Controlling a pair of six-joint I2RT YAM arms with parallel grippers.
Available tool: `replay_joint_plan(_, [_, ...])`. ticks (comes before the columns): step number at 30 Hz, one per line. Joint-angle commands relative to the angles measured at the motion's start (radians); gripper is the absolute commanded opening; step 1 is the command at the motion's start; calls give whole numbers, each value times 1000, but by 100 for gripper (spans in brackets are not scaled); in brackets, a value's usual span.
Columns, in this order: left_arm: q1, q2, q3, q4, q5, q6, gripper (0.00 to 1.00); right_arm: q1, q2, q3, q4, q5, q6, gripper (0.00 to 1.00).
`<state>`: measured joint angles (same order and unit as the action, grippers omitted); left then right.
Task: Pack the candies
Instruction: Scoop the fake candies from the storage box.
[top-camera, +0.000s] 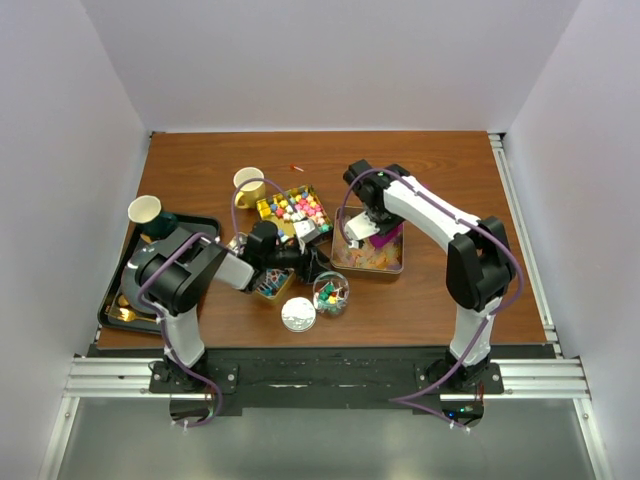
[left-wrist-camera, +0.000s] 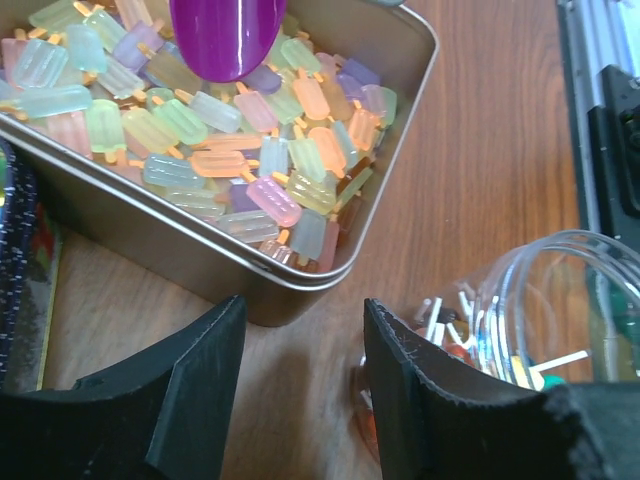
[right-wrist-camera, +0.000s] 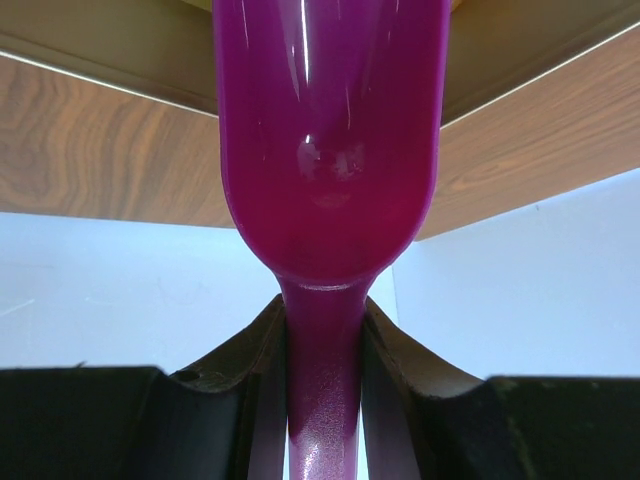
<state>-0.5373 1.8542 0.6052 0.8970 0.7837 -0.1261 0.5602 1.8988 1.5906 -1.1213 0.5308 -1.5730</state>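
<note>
**A:** What do the right jaws have?

**B:** They are pinching the thin stem of the glossy purple plastic scoop (right-wrist-camera: 330, 150), at the bottom centre of the right wrist view. The bowl points up the frame toward a gold tin's edge. I'd say it is held by the stem so the bowl can dip without the fingers meeting metal.

**A:** And the left jaws?

**B:** They are spread at the bottom of the left wrist view, with only the brown wooden surface (left-wrist-camera: 500, 120) between them. Just above them is the rounded corner of the shallow gold metal tin (left-wrist-camera: 160, 235). It is full of pastel translucent lolly-shaped candies (left-wrist-camera: 272, 200), and the scoop's bowl hangs over them at top centre.

**A:** Why are they placed there?

**B:** Probably to steady the clear round jar (left-wrist-camera: 560, 290) at lower right, which looks like the place to pour into. I cannot tell whether a finger touches it.

**A:** Is there room to move?

**B:** It is tight. The tin wall and the jar mouth sit close on either side of the left jaws. Open wood lies toward the upper right.
</note>
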Motion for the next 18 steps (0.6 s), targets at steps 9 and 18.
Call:
replay_joint_plan(9, [7,2,-62,109,42,-60,54,-17,25,184,-118,46,-33,0])
replay_joint_plan(18, [13,-15,-85,111,37,-66,54,-28,51,157,-77,97,-116,0])
